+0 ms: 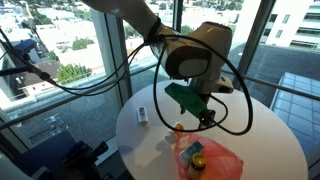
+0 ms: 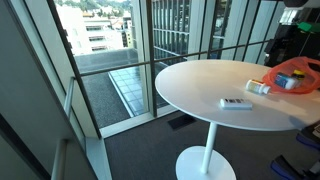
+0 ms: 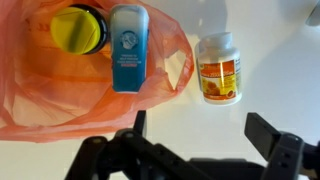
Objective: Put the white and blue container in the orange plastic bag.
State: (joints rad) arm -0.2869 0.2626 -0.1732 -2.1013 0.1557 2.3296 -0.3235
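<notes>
The white and blue container (image 3: 128, 48) lies lengthwise within the outline of the crinkled orange plastic bag (image 3: 40, 95), beside a dark item with a yellow lid (image 3: 78, 28). No bag film covers the container's top. My gripper (image 3: 200, 125) is open and empty, hovering above bare table just beside the bag and the container. In an exterior view the gripper (image 1: 205, 118) hangs over the bag (image 1: 218, 160) on the round white table (image 1: 260, 135). The bag also shows at the table's far side in an exterior view (image 2: 296, 75).
A small bottle with an orange label (image 3: 219, 68) lies on its side on the table beside the bag, also in both exterior views (image 1: 180, 128) (image 2: 258, 88). A slim white item with a dark mark (image 1: 142, 116) (image 2: 236, 103) lies apart. Glass walls surround the table.
</notes>
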